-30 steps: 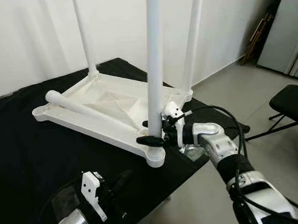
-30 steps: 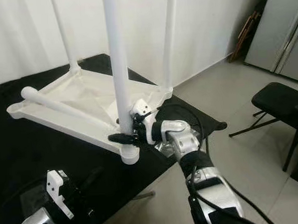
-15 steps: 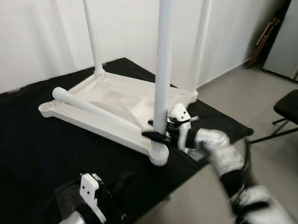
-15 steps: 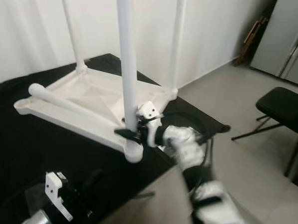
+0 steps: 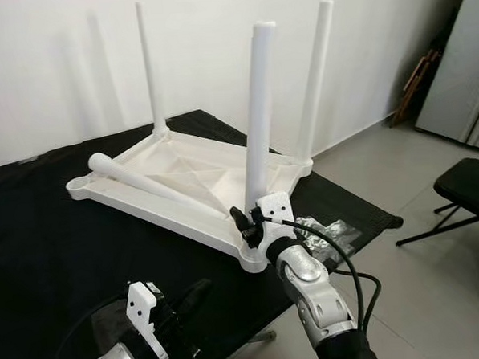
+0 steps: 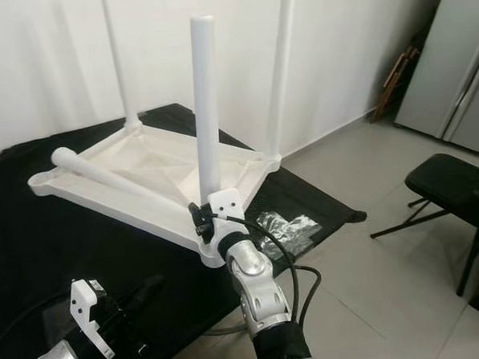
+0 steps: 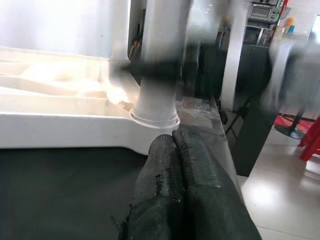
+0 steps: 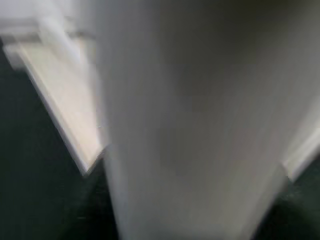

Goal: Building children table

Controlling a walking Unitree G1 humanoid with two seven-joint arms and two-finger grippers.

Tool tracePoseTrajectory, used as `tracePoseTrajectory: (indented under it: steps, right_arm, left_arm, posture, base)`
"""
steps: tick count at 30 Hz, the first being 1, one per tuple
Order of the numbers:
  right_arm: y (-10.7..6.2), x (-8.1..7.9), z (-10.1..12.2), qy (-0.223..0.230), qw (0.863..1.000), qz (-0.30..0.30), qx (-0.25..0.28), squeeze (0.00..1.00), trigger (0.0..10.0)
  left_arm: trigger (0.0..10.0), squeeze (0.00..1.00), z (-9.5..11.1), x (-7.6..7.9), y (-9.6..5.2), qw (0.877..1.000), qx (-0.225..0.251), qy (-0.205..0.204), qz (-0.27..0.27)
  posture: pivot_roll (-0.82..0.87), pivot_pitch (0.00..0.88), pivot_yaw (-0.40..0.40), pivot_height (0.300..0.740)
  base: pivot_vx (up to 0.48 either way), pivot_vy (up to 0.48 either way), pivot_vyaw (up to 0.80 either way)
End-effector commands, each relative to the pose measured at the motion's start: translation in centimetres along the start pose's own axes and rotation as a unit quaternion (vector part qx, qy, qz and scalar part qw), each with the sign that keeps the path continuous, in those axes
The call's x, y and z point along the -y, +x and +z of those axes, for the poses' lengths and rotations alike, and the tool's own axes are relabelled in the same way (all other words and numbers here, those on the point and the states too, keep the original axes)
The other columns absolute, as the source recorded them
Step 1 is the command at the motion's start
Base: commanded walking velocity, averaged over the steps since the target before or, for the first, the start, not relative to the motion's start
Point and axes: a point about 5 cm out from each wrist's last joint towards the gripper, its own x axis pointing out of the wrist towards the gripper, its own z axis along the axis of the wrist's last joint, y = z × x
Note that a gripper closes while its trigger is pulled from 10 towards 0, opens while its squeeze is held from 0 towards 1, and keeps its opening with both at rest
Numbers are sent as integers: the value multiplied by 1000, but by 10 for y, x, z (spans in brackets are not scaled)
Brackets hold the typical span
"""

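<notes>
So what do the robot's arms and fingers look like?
Both arms are shiny silver metal tubes with round joints. The right arm has a black cable looping alongside it and a white plastic block at the wrist, ahead of its black-fingered right end effector. The left end effector has two long black fingers with a rough, bumpy surface, and a white bracket at its wrist too.

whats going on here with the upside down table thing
A robot is putting together a white children's table, which lies upside down on a black cloth. Three legs stand upright in their corners; a fourth leg lies loose across the underside. The right hand is at the base of the nearest upright leg, by its corner socket. The left hand is shut and holds nothing, low over the cloth.
</notes>
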Motion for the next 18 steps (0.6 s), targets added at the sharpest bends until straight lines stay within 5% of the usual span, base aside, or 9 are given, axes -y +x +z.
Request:
tracePoseTrajectory:
  steps: [1,5,8,9,10,11,12,18]
  right_arm:
    - [0,-4,1,31,999,14,-6,1000,10000]
    - [1,-17,51,46,988,117,91,1000,10000]
    - [-1,-18,63,39,982,149,111,1000,10000]
    - [-3,-19,73,15,974,189,123,780,10000]
    - [-3,-19,73,15,974,189,123,780,10000]
    - [-6,-18,78,-23,964,236,124,267,10000]
    - [-7,-13,77,-66,953,275,108,0,10000]
    - [-1,18,77,-160,922,349,48,0,10000]
  left_arm:
    - [10000,0,-1,-2,-1,1000,-4,-1,3]
    - [10000,0,-1,-2,1,1000,-4,-2,2]
    - [10000,0,-1,-2,1,1000,-4,-2,2]
    - [10000,0,-1,-2,2,1000,-4,-3,1]
    - [10000,0,-1,-2,2,1000,-4,-3,1]
    - [10000,0,-1,-2,2,1000,-4,-3,1]
    - [10000,0,-1,-2,3,1000,-4,-3,1]
    - [10000,0,-1,-2,3,1000,-1,0,3]
  posture:
    - [39,0,-20,740]
    - [34,0,-18,740]
    - [34,0,-18,740]
    - [34,0,-20,740]
    - [34,0,-20,740]
    - [34,0,-22,740]
    - [38,0,-24,740]
    - [51,0,-32,740]
  base:
    - [0,0,0]
    - [0,0,0]
    - [0,0,0]
    - [0,0,0]
    - [0,0,0]
    - [0,0,0]
    - [0,0,0]
    - [0,0,0]
